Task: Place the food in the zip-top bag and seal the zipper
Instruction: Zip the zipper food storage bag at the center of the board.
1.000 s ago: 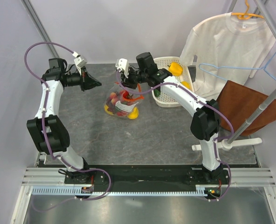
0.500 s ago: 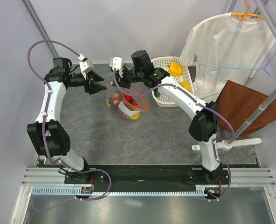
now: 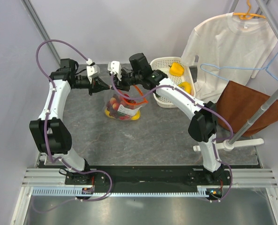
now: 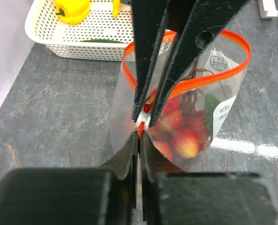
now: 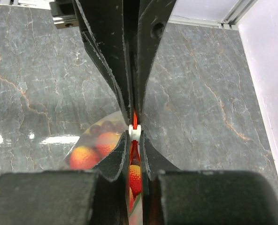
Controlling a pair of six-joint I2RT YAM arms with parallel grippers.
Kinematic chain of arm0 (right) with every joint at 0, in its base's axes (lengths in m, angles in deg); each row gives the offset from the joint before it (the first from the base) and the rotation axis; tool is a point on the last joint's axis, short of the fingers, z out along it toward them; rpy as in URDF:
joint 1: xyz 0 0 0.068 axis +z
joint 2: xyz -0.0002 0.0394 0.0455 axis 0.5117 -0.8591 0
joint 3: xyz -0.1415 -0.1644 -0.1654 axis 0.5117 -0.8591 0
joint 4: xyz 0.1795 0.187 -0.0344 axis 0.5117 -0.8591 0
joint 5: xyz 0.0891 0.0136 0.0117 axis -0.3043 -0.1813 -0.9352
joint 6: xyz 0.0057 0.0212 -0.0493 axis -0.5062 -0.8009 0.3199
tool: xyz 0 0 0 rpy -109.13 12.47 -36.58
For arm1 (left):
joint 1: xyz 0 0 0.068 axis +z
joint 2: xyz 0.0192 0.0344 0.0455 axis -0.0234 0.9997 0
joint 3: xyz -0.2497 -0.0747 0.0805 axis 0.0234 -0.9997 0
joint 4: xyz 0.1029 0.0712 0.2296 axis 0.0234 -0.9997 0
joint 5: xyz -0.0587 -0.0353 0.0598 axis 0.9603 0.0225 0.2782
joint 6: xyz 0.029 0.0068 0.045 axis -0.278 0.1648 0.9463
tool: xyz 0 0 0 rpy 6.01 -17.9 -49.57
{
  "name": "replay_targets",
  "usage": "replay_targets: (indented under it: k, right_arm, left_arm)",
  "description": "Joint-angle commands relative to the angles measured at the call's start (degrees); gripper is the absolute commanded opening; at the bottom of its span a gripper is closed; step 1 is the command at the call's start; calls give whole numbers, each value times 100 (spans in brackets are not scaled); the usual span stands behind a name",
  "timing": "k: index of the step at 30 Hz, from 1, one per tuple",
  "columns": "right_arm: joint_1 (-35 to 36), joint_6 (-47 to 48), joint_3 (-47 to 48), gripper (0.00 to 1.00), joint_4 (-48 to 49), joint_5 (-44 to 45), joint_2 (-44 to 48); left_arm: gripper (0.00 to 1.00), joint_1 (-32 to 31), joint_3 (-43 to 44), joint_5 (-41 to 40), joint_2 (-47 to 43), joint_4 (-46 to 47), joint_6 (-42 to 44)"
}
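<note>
The zip-top bag (image 3: 122,105) is held upright over the far middle of the table (image 3: 153,126), and the food (image 4: 179,136), red and yellow toy fruits, is seen inside it. The zipper (image 4: 214,77) is pinched together at one end, while the rest of the mouth gapes in a loop. The left fingers (image 4: 142,110) are clamped tight on the strip, and the right fingers (image 5: 128,117) are clamped on it just beside them. A white basket (image 3: 169,106) with yellow toys is set just right of the bag.

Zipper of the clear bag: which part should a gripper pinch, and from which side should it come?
Pinch the zipper at its end, where both strips meet flat; elsewhere the mouth gapes. Come sideways from that end, one finger on each face, since the bag is upright.
</note>
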Motion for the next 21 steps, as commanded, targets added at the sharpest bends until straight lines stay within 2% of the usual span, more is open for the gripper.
replay_targets:
  k: [1, 5, 10, 17, 21]
  right_arm:
    - [46, 227, 120, 0, 309, -128, 150]
    - [37, 377, -161, 0, 239, 30, 334]
    - [-103, 167, -232, 0, 169, 109, 361]
    - [-227, 184, -250, 0, -156, 154, 458]
    - [-358, 385, -433, 0, -525, 206, 625]
  left_arm:
    - [2, 1, 292, -74, 99, -354, 544]
    - [2, 168, 406, 48, 108, -417, 351]
    - [2, 632, 749, 330, 319, -408, -404]
    - [2, 1055, 776, 330, 372, 74, -1142]
    - [2, 1249, 758, 286, 425, 189, -1249]
